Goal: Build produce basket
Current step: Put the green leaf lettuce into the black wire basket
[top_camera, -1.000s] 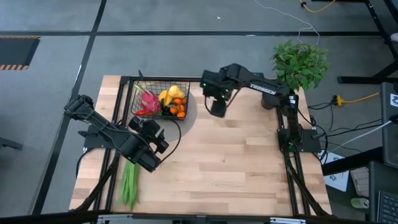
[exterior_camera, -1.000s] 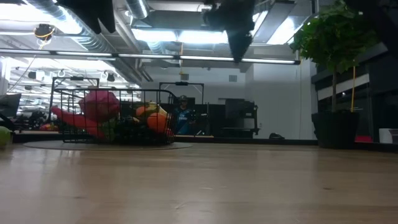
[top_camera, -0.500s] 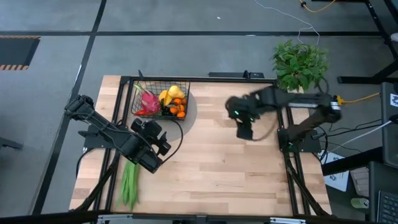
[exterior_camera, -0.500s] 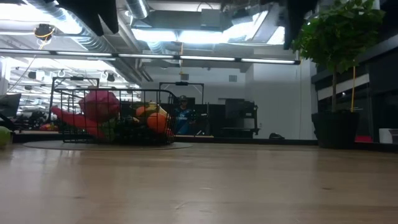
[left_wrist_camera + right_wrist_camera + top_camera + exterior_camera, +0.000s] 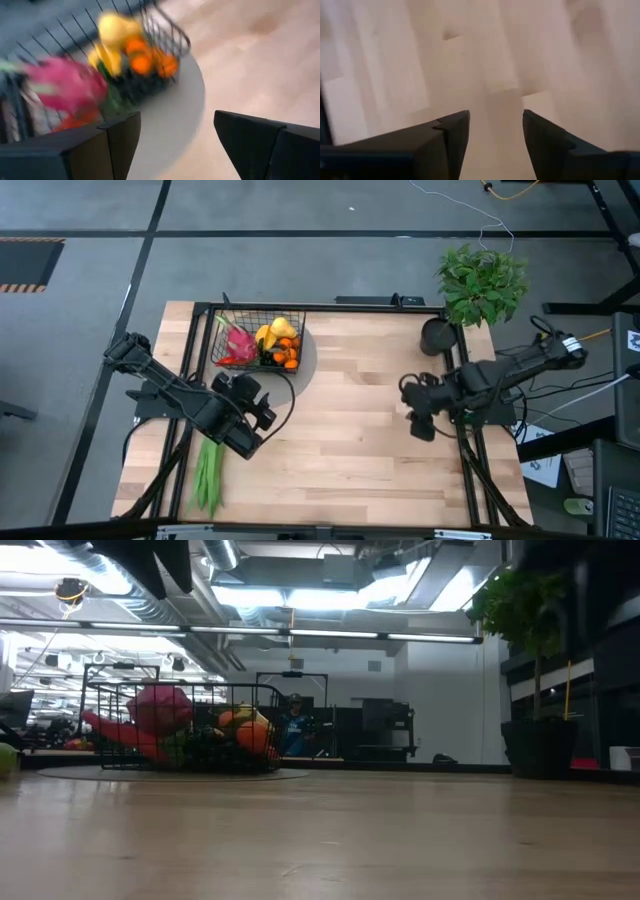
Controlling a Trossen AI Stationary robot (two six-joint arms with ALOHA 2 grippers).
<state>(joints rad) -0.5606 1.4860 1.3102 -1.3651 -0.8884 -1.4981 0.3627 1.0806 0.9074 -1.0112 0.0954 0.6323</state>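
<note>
Left gripper (image 5: 250,402): fingers (image 5: 107,145) spread wide, nothing between them. It hangs over the table (image 5: 350,450) near the left side. Its wrist view looks past the open fingers straight at the basket (image 5: 258,340), which sits just ahead of it on a round grey mat (image 5: 305,360), toward the far left corner of the table.

Basket contents as seen: pink dragon fruit (image 5: 238,340), yellow pear (image 5: 283,327), oranges (image 5: 289,356), a red-orange piece (image 5: 125,740) along the low side of the basket, probably the carrot, and something dark underneath that I cannot identify with confidence. Pile reaches about the rim in the low view.

Still outside: the long green beans (image 5: 208,472), lying flat on the wood on the near side of the left gripper, just beside its arm and apart from the basket. No other loose produce visible on the table.

Right gripper (image 5: 422,423): well off to the right of the basket, close to its own base, over bare wood. Fingers parted, empty; its wrist view shows only table planks between them. Potted plant (image 5: 482,282) stands beyond it at the far right corner.

Judgement: task is mostly done; the beans look like the one item left. The left arm is the nearer one and is already open for the pick.
</note>
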